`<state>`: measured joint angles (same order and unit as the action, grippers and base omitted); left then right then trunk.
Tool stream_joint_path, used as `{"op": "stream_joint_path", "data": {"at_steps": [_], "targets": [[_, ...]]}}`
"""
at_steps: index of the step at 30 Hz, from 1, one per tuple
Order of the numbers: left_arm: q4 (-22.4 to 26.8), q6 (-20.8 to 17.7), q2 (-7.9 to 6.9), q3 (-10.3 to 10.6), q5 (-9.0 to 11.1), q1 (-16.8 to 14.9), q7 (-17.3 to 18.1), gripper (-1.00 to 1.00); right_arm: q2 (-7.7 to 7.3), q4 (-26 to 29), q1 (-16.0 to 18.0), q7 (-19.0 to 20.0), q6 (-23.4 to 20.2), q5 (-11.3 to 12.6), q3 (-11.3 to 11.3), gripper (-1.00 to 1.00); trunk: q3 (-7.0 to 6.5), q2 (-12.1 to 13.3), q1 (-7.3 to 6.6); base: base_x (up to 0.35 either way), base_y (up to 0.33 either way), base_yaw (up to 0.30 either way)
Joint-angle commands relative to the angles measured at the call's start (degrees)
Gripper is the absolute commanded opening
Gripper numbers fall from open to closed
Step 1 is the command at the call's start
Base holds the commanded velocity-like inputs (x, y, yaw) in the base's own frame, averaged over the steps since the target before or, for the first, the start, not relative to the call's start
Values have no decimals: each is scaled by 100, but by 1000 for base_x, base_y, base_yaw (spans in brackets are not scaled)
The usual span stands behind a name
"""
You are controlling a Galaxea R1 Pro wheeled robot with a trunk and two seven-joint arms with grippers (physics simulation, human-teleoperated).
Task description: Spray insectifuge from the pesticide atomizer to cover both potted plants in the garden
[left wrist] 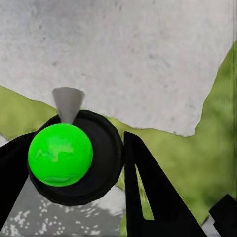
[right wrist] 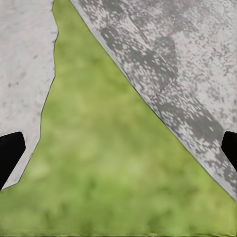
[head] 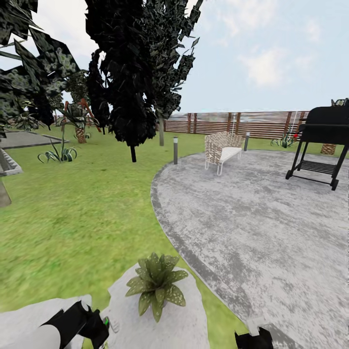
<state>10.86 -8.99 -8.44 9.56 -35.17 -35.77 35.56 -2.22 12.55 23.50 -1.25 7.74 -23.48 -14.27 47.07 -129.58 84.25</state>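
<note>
One potted plant (head: pixel 156 282), a low rosette of pointed green leaves speckled white, sits on a pale grey stepping stone (head: pixel 186 322) just ahead of me. My left gripper (head: pixel 94 330) is low and to the left of it, shut on the pesticide atomizer (head: pixel 107 322). In the left wrist view the atomizer (left wrist: pixel 74 158) appears end-on as a dark round body with a bright green cap and a pale nozzle, held between the black fingers (left wrist: pixel 148 197). My right gripper (head: pixel 253 338) (right wrist: pixel 118 153) hangs open over grass, right of the plant. The second potted plant is out of view.
A round grey patio (head: pixel 252 228) spreads to the right, with a wicker bench (head: pixel 222 148) and a black grill (head: pixel 322 140) on it. The brown slatted fence (head: pixel 252 123) runs behind. Dark trees (head: pixel 131 72), a bollard light (head: pixel 175 149) and a striped spiky plant (head: pixel 58 154) stand on the lawn.
</note>
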Motion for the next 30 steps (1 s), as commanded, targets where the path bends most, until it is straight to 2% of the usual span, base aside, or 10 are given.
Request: {"op": "stream_joint_path", "data": {"at_steps": [1,10,12,15,18,20,21,23,27,30], "targets": [[-3,-43,4,45,50,2,26,-100,2,-10,5,-9,26,-60,-41,100,6,-3,-4,-294,39,0],[-45,205,55,45,116,0,59,-100,9,1,5,132,18,-213,56,100,6,-3,-4,-333,5,0],[-48,478,59,55,105,0,90,-100,7,44,5,448,23,-447,343,100,6,-3,-4,-217,0,0],[-29,990,50,110,-7,0,437,-100,3,716,12,1474,18,-712,708,100,6,-3,-4,-50,0,0],[35,1225,32,190,-398,-4,1012,-100,2,1533,14,2600,17,-764,984,100,6,-3,-4,-4,0,0],[44,1251,49,278,-704,-18,1300,-100,8,1907,14,3109,17,-767,1334,100,6,-3,-4,-1,0,0],[54,1253,55,349,-990,-69,1676,-100,29,2201,18,3376,8,-759,1787,100,6,-3,-4,0,0,0],[56,1251,33,368,-1074,-98,2071,-100,53,2391,21,3569,2,-750,2055,100,6,-3,-4,0,0,0],[141,1239,24,364,-1100,-121,2838,-100,71,2676,23,4332,0,-738,2164,100,6,-3,-4,0,0,0],[236,1336,-70,388,-1198,-221,2887,-100,169,2747,33,4320,14,-693,2182,100,5,-3,-4,0,0,0]]}}
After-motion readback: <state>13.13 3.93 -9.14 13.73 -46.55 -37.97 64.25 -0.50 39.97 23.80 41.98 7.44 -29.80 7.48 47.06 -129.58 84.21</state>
